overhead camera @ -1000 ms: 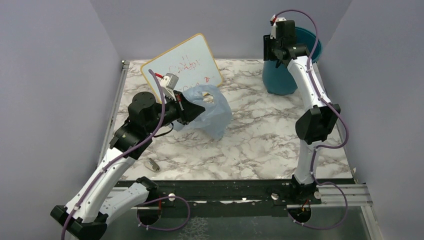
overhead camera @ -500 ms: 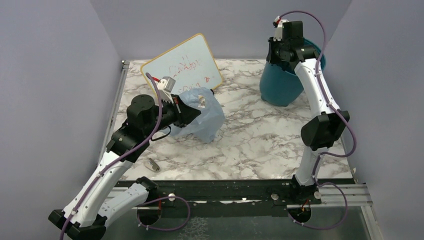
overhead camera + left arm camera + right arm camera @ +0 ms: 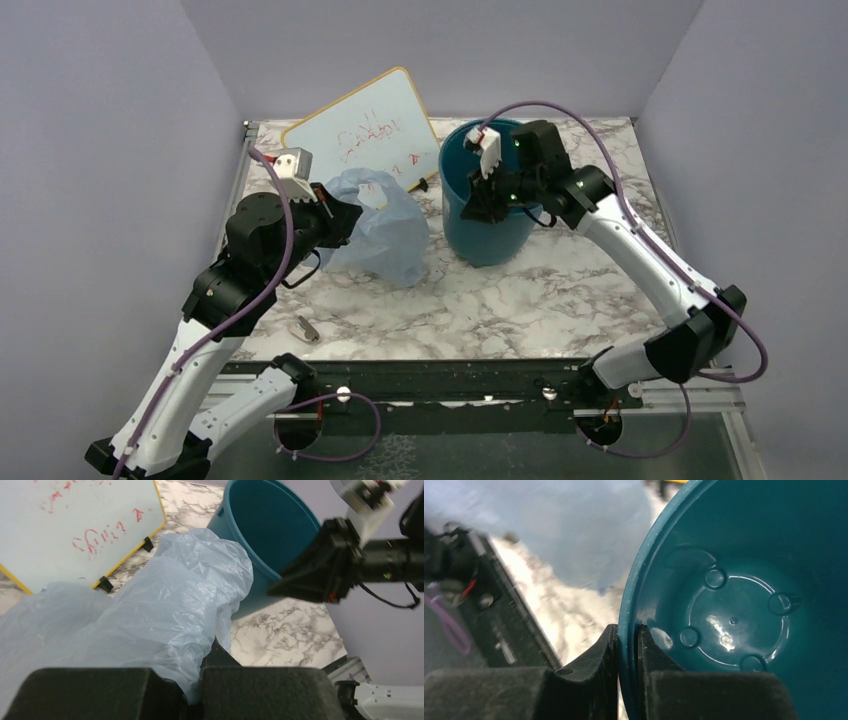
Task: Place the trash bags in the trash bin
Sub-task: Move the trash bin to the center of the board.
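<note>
Moved since a second ago: trash bin (image 3: 495,235) has travelled from the far right corner to the middle back of the counter (image 3: 540,300), carried along by the right arm; the bag and the left arm have shifted a little to the left.
Trash bin: teal, round, tapering to its base, mouth open and tipped slightly toward the bag; the right wrist view looks down onto its bare glossy floor (image 3: 734,610). Whether the base sits flat on the counter cannot be told.
Trash bag: the trash bag (image 3: 385,235) is pale-blue crinkled film, hanging in a loose bunch outside the bin, just left of its wall, lower end near the marble; in the left wrist view its folds (image 3: 170,610) reach up close to the bin's rim (image 3: 260,565).
Right gripper: right gripper (image 3: 628,635) sits at the bin's rim on the side facing the bag, jaws pinching the thin wall, one finger inside and one outside.
Left gripper: left gripper (image 3: 345,215) is held above the counter, jaws pressed together on the upper part of the bag, film spilling out between them (image 3: 200,680).
Whiteboard: whiteboard (image 3: 370,130), yellow-edged with red scribbles, leans behind the bag and the bin.
Small item: small grey object (image 3: 307,328) lies on the counter near the left arm, too small to identify.
</note>
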